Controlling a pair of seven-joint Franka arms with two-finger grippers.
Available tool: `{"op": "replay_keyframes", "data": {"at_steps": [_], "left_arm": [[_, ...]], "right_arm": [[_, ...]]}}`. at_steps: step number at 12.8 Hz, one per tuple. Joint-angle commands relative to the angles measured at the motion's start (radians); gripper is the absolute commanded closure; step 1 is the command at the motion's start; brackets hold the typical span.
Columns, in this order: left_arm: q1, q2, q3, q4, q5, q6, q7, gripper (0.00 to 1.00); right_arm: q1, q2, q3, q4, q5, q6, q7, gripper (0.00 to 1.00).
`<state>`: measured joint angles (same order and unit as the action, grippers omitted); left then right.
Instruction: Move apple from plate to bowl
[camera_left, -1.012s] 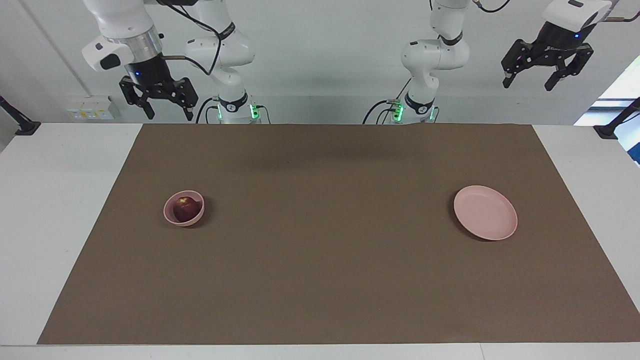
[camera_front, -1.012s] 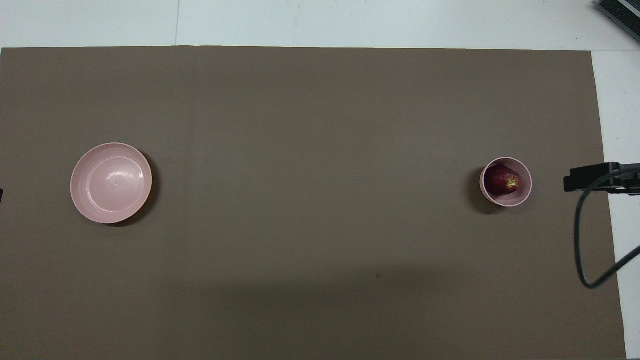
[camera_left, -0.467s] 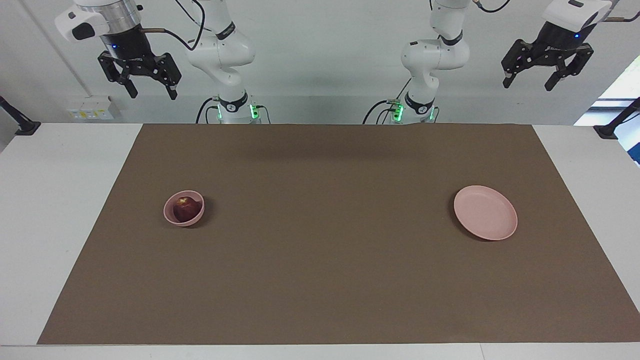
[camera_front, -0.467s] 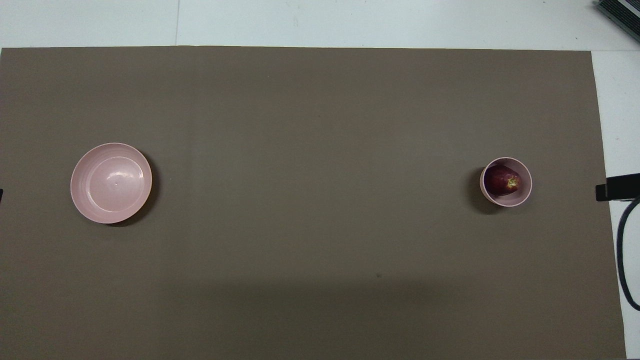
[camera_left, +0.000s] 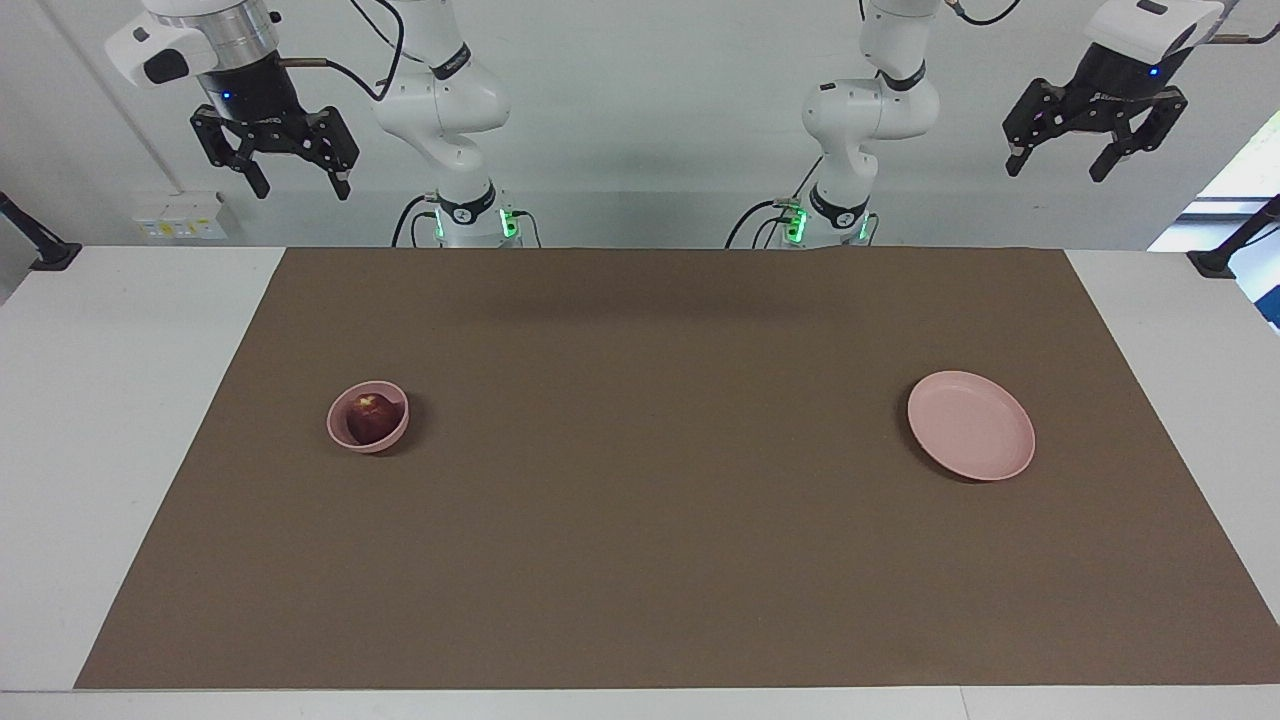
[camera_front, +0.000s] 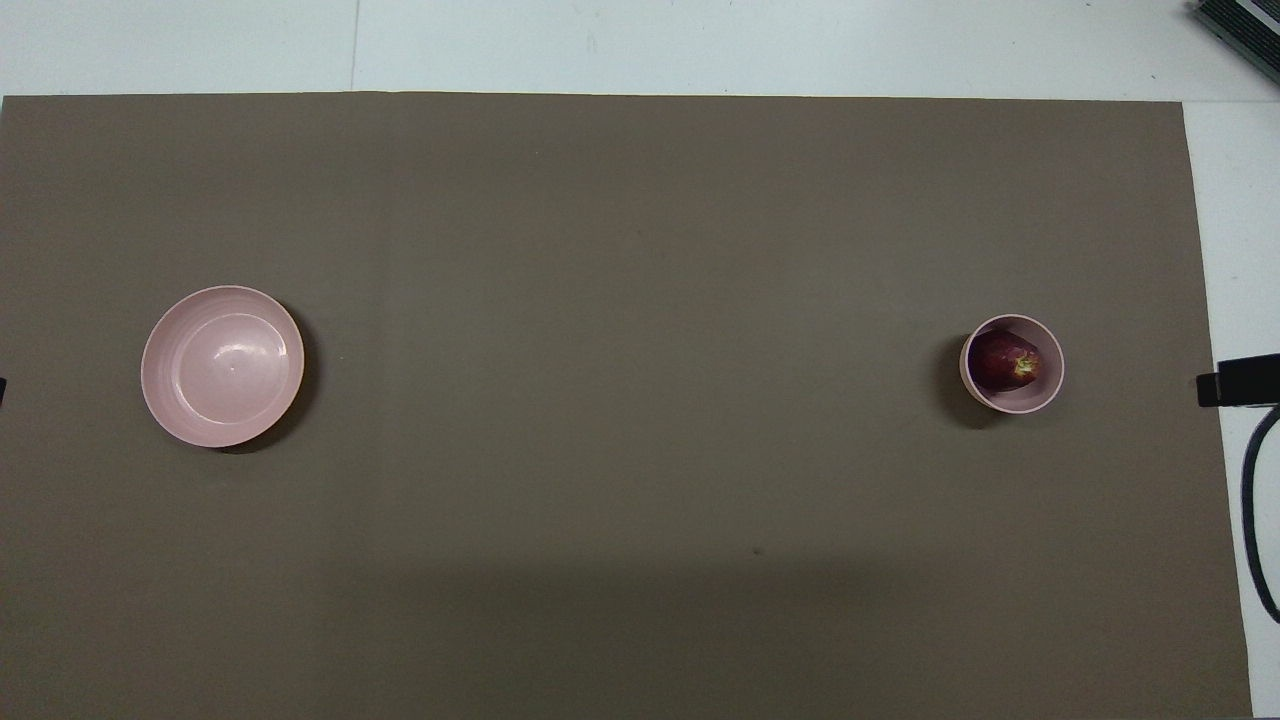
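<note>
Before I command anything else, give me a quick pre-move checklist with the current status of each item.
1. Apple inside the bowl: ok.
2. Plate bare, nothing on it: ok.
3. Right gripper open, holding nothing, raised above the right arm's end of the table: ok.
4. Left gripper open, holding nothing, raised above the left arm's end: ok.
5. Bowl upright on the brown mat, well apart from the plate: ok.
6. Anything left to move for this task: no, the apple is already delivered: ok.
</note>
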<state>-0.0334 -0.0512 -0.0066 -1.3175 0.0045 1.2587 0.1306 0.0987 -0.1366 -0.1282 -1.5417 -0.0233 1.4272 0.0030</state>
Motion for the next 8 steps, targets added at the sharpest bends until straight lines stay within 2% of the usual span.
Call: {"op": "replay_keyframes", "data": {"at_steps": [1, 8], "left_arm": [[0.007, -0.024, -0.004, -0.028, 0.011, -0.002, 0.011, 0.00], [0.007, -0.026, -0.004, -0.029, 0.009, -0.016, 0.011, 0.00]], "right_arm": [[-0.005, -0.012, 0.001, -0.012, -0.010, -0.010, -0.021, 0.00], [-0.007, -0.012, 0.001, -0.011, -0.010, -0.013, -0.020, 0.00]]}}
